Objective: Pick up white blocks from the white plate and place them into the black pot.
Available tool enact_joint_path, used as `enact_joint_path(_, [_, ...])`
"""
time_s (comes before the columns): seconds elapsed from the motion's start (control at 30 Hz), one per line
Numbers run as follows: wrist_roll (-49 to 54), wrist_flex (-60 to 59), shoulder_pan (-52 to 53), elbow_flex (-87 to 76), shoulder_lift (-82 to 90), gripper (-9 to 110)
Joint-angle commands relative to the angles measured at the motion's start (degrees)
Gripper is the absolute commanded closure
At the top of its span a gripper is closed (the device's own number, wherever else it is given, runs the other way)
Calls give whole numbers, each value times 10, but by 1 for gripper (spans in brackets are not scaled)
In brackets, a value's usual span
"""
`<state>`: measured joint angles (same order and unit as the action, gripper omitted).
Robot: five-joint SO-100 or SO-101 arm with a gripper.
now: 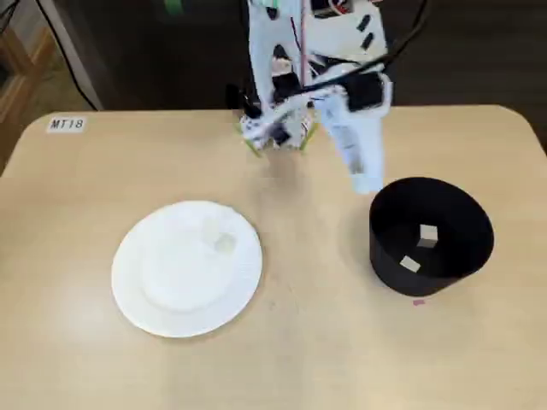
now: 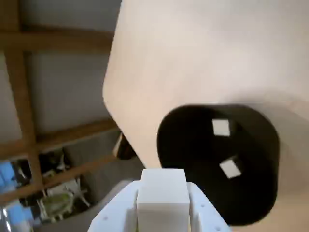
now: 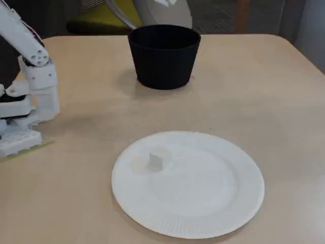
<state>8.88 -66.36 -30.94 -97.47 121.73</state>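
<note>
Gripper (image 2: 162,212) clenched on a white block (image 2: 162,193) near the black pot (image 2: 218,162); centre it over the opening before releasing.

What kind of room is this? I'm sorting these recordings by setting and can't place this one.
Probably an office or lab workspace, not a kitchen: a plain beige table tagged with an "MT18" label, a green-seated chair behind it, and wooden shelving holding clutter in the wrist view.
</note>
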Motion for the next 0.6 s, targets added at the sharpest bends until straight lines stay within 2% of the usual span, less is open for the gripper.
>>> enact_joint_path(0.0, [11,15,-88,-2,-18,104])
enact_joint_path(0.17, [6,80,-122,-48,-47,104])
enact_joint_path(0.57, [16,185,-81,-64,-138,104])
